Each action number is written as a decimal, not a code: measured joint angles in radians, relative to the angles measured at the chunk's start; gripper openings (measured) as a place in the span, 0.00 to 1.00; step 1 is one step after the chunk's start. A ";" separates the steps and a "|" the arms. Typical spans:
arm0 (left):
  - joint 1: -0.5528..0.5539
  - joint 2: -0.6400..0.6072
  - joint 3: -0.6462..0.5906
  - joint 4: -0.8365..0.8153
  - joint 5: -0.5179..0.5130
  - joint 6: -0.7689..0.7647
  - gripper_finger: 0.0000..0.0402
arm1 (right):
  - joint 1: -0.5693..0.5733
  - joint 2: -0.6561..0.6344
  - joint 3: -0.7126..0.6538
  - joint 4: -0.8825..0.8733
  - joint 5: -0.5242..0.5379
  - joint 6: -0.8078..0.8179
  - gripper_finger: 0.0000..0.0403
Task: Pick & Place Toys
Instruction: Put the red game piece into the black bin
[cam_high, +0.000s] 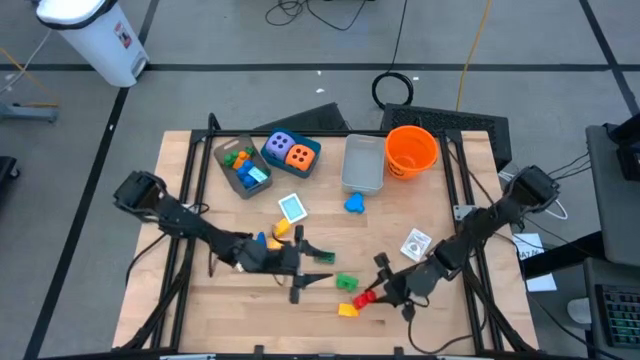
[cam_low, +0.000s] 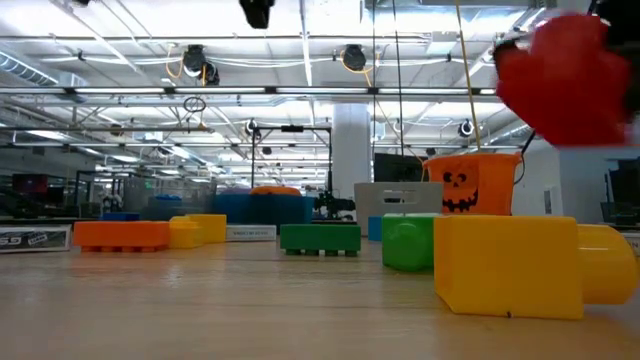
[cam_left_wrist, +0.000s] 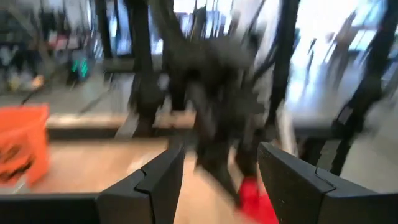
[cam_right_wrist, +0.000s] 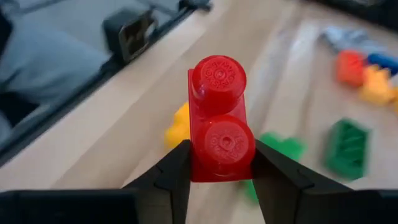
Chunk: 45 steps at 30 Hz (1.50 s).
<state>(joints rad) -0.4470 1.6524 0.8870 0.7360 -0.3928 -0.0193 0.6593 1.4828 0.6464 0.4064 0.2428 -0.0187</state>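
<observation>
Two studs top the red brick (cam_right_wrist: 219, 127) my right tool (cam_right_wrist: 219, 163) clamps, above the yellow brick (cam_high: 347, 309); my left tool (cam_left_wrist: 221, 180) hangs apart nearby.

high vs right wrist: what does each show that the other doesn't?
High only: the left tool open over the table's middle, orange bucket, dark grey box holding bricks, two dice, grey tray, two cards.
Right wrist only: the red brick's two round studs, and both fingers pressing its sides.
Both: the right tool holding that red brick, yellow brick, green bricks.
</observation>
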 joint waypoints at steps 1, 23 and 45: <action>0.004 0.001 0.042 -0.115 -0.014 0.000 0.54 | -0.017 -0.013 0.001 0.000 0.000 -0.007 0.33; 0.127 0.154 0.445 -0.825 -0.034 0.088 0.54 | -0.339 -0.067 0.001 0.057 -0.008 -0.169 0.33; 0.174 0.154 0.445 -0.889 0.017 0.061 0.54 | -0.370 -0.067 0.000 0.149 -0.005 -0.203 0.33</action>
<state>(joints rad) -0.2733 1.8069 1.3323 -0.1529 -0.3762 0.0418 0.2890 1.4158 0.6468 0.5554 0.2381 -0.2213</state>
